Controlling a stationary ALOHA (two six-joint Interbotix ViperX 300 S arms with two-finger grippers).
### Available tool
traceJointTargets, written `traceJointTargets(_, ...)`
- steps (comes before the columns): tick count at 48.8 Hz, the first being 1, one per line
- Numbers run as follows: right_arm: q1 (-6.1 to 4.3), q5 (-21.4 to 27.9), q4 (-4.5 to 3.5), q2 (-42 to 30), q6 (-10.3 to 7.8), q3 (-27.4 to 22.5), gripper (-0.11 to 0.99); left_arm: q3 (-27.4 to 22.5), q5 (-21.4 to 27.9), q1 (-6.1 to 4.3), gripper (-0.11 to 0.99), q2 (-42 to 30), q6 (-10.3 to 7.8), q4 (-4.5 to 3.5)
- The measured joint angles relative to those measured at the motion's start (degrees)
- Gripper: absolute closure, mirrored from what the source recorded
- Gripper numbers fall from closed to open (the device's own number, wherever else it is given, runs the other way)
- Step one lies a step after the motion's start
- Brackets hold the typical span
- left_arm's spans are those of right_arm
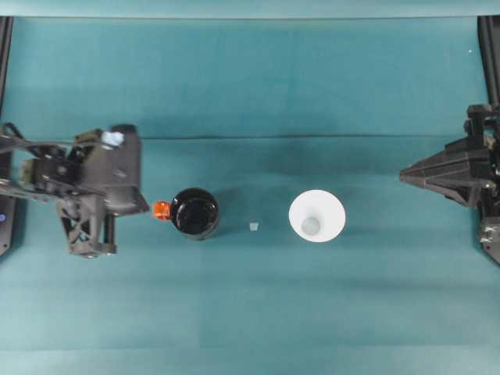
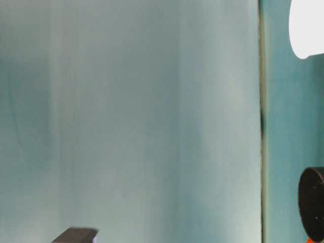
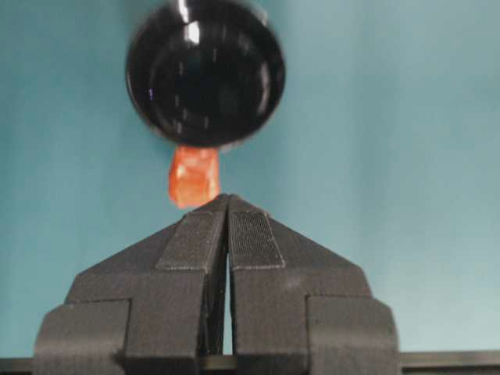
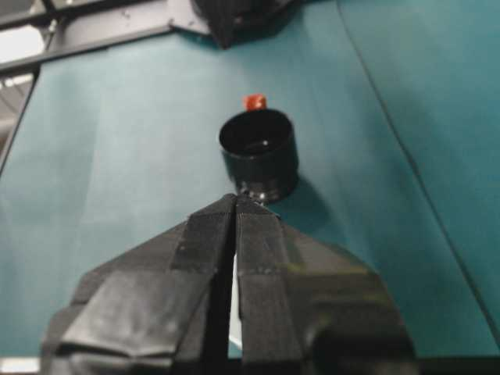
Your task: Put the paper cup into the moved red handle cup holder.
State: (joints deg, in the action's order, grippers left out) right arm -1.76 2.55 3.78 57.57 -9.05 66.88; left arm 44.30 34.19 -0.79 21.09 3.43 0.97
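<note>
The cup [image 1: 316,216] stands upright on the teal table [image 1: 250,312], a little to the right of the middle in the overhead view. Its wide white rim faces up and the small grey base is seen inside it. Nothing touches it. In the table-level view a part of its white wall [image 2: 307,28] shows at the edge of the picture.

The holder [image 1: 194,212] stands to the left of the cup, well apart from it, also upright with its opening up. It is glossy black and empty inside. Its small red handle [image 1: 162,209] points toward the left end effector [image 1: 145,208]. Between holder and cup lies a tiny pale scrap [image 1: 254,226] on the table.

The left end effector has its fingers pressed together, holding nothing. In the left wrist view its tip [image 3: 227,199] is just beside the handle [image 3: 193,176], and I cannot tell if they touch. The holder [image 3: 205,72] is right behind the handle.

The right end effector [image 1: 405,175] is at the right side of the table, well apart from the cup, and points toward the middle. Its fingers are also closed on nothing. In the right wrist view its tip [image 4: 235,199] points at the holder [image 4: 258,151], with the red handle [image 4: 254,101] on the far side.
</note>
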Motion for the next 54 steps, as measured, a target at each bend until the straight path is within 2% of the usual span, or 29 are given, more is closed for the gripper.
traceJointTargets(11, 0.0, 0.4, 0.0, -0.1, 0.0, 0.1, 0.97, -1.1, 1.7, 0.18, 0.86, -3.4, -0.97, 0.18)
traceJointTargets(20, 0.0, 0.4, 0.0, -0.1, -0.09, 0.1, 0.97, -1.1, 2.0, 0.26, 0.83, -4.5, -2.64, 0.18)
traceJointTargets(25, -0.26, 0.4, 0.0, -0.1, -0.09, 0.1, 0.97, -1.1, 2.0, 0.26, 0.64, -4.6, -2.81, 0.18)
traceJointTargets(33, -0.53, 0.4, 0.0, 0.0, -0.09, 0.1, 0.97, -1.1, 1.8, 0.44, 0.13, -4.6, -3.25, 0.18)
traceJointTargets(37, -0.53, 0.4, 0.0, 0.0, -0.09, 0.1, 0.97, -1.1, 1.9, 0.53, -0.05, -5.0, -3.25, 0.18)
traceJointTargets(39, -0.53, 0.4, 0.0, 0.0, -0.09, 0.1, 0.97, -1.1, 1.9, 0.53, -0.09, -5.3, -3.25, 0.18)
traceJointTargets(48, -0.53, 0.4, 0.0, 0.0, -0.09, 0.1, 0.97, -1.1, 1.7, 0.97, -0.08, -7.5, -3.34, 0.18)
traceJointTargets(54, -0.62, 0.4, 0.0, 0.0, -0.09, 0.1, 0.97, -1.1, 0.3, 1.85, -0.08, -10.1, -3.43, 0.18)
